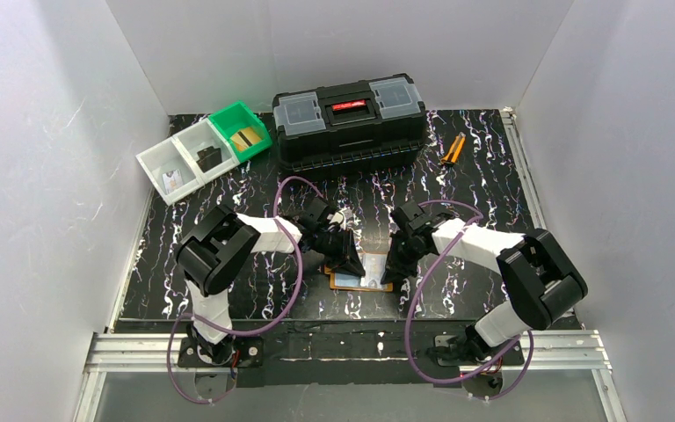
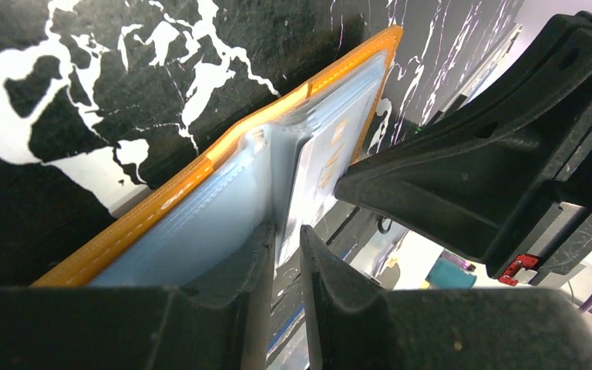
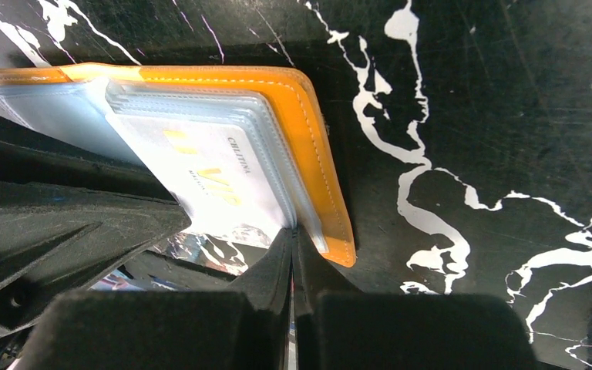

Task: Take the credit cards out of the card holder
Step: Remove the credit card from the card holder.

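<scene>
Bins [image 1: 189,158] far left, well clear. I read the left gripper [image 2: 287,235] as slightly open around the white card [image 2: 312,173] in its clear sleeve. The card holder [image 1: 369,274] lies open at near centre, between both arms. Right gripper [image 3: 293,235] is clamped on the card holder's pocket edge. Bare table [image 1: 483,185] to the right; toolbox [image 1: 349,121] and pliers [image 1: 453,149] sit far back.

Black toolbox [image 1: 349,120] at far edge of mat, lid shut, clear-lidded compartments either side of handle. Orange-handled pliers [image 1: 453,149] lying just right of it. Two white bins [image 1: 151,165] plus green bin [image 1: 226,114] in angled row far left, green nearest toolbox. Black mat [image 1: 492,185] veined white. White walls [image 1: 53,132] around.
</scene>
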